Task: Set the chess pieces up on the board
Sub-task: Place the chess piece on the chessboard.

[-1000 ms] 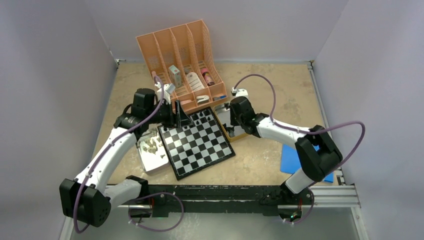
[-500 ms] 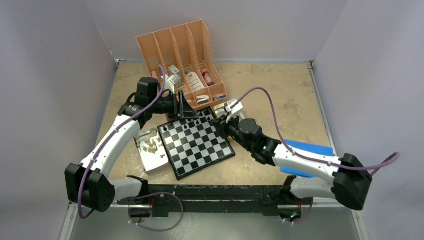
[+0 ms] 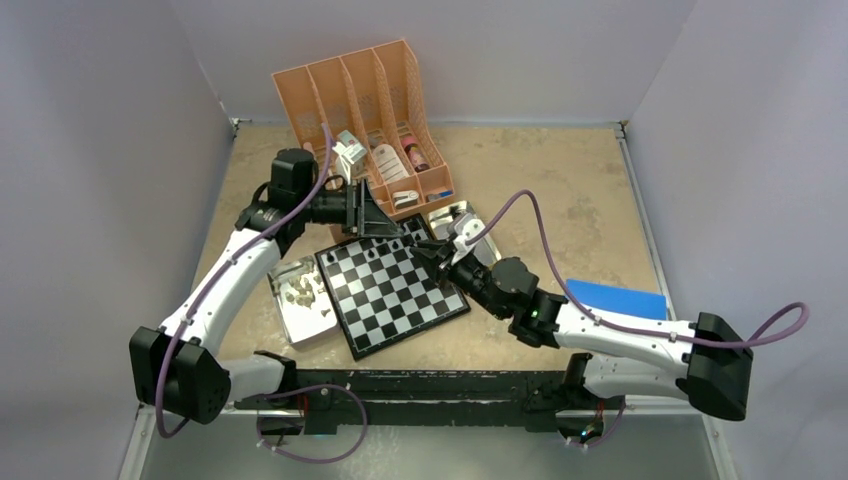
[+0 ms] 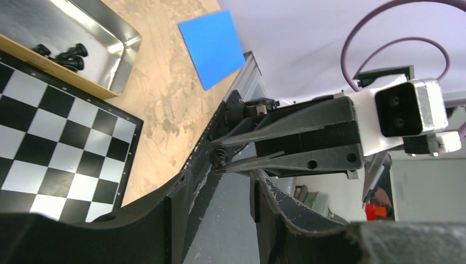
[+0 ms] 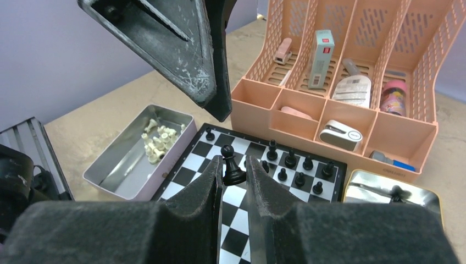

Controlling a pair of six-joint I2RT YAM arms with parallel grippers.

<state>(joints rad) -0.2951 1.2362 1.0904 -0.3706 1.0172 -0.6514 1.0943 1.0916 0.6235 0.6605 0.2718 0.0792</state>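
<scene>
Top view: board (image 3: 392,290) at centre of surface. Left end effector (image 3: 380,228) over board's far-left edge, right end effector (image 3: 422,250) over its far-right corner. Pale pieces (image 3: 300,292) in left tray (image 3: 305,326).

Left wrist: left fingers (image 4: 165,220) spread apart. Right end effector ahead, pinching black piece (image 4: 220,160).

Right wrist: black piece pinched upright above board. 2 partial rows of black pieces (image 5: 291,165) on board's far side.

Far board (image 3: 392,285) edge behind left tool (image 3: 380,230); chess pieces (image 3: 300,292) indistinctly small.
</scene>
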